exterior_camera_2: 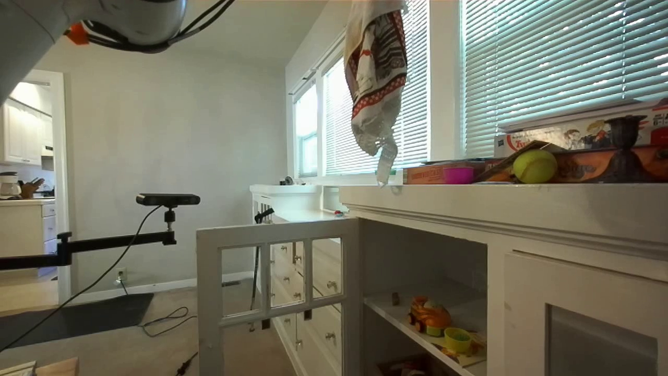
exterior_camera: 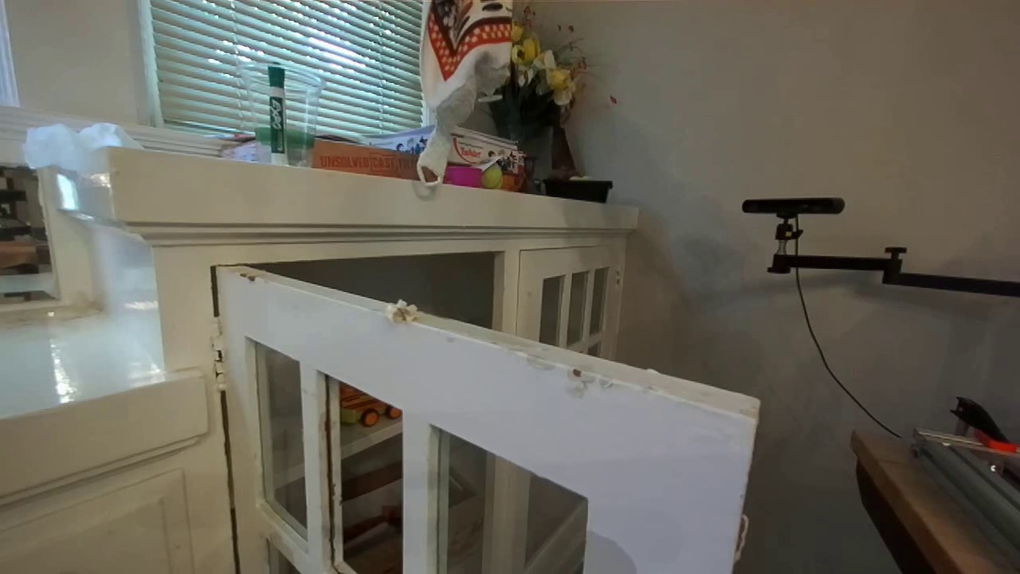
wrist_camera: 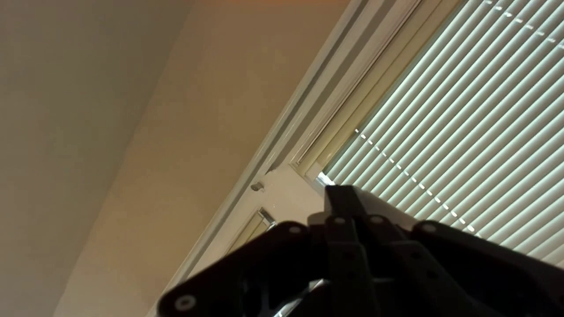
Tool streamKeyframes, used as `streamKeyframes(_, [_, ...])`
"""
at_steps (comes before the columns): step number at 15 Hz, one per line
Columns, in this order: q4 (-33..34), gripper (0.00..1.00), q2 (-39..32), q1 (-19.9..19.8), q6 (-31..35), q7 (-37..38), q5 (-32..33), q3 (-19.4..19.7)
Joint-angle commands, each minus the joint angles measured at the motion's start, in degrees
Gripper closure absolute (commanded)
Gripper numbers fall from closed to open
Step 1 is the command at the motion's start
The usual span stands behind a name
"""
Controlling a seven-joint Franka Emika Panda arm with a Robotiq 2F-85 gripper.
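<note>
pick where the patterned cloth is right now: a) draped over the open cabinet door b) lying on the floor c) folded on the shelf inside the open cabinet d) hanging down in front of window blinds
d, since in an exterior view the patterned cloth drops from the top edge of the picture, with window blinds showing behind it.
</note>
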State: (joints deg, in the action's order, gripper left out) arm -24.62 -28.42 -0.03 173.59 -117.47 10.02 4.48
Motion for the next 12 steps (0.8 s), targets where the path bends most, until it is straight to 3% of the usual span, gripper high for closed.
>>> streamKeyframes(1, [-0.1,1.00,1.4,-1.9,-2.9,6.3,5.0,5.8])
streamKeyframes(6, [-0.5,1.00,0.6,-1.1,-0.2,14.7,6.3,22.5])
streamKeyframes(9, [-0.6,1.00,0.0,-0.4,-1.8,18.0,7.0,30.0])
streamKeyframes(10, [-0.6,1.00,-0.2,-0.2,-3.8,16.9,6.3,30.3])
streamKeyframes(11, [-0.7,1.00,0.1,-2.1,-6.5,17.6,11.0,25.2])
streamKeyframes(12, [-0.7,1.00,-0.2,-2.4,-8.8,17.2,12.0,24.8])
